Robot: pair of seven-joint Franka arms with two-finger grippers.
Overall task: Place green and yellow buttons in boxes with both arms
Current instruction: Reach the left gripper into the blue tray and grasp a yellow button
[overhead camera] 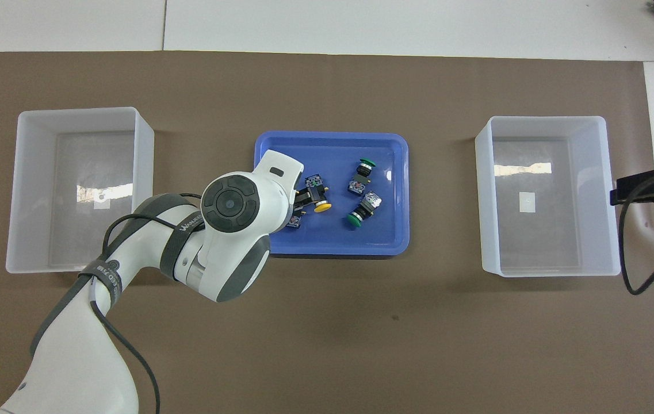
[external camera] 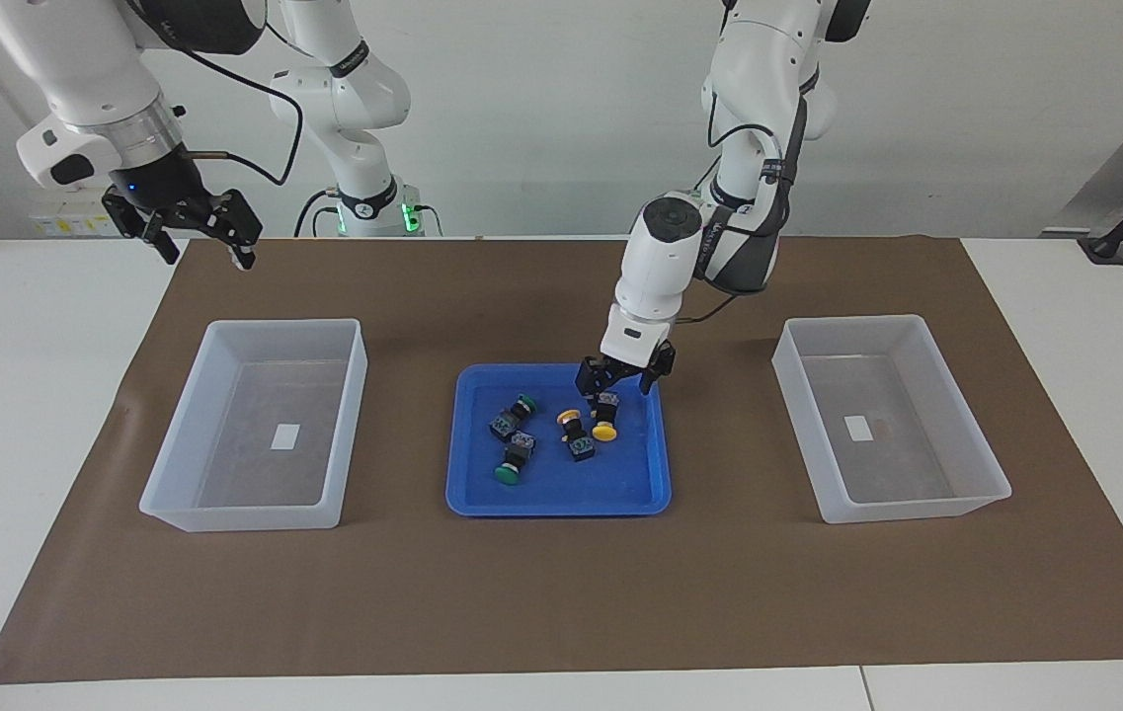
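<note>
Over the tray's near edge: the left gripper [external camera: 622, 380] hangs low above a yellow button [external camera: 605, 419], fingers spread to either side of its black body, nothing clenched yet.
Step in hand: judged the first pick; all four buttons lie in the tray and both boxes hold only a label.
Next move calls for: a short drop and a squeeze across the body, then a lift and carry to the box [external camera: 887, 415] at the left arm's end.
Right gripper [external camera: 194, 222]: waits in the air beside the right arm's end of the mat, fingers apart, empty.
Tray [external camera: 482, 499]: shallow blue plastic, rounded corners, low lip, smooth floor.
Second yellow button [external camera: 575, 434]: just beside the first, on its side.
Green buttons [external camera: 514, 413] [external camera: 513, 462]: toward the right arm's end of the tray, tipped over, domed glossy caps, black barrels, bluish square bases.
Other box [external camera: 260, 430]: translucent whitish, straight walls, flat floor.
Mat [external camera: 561, 592]: brown, matte, paper-like, lying on a white table.
</note>
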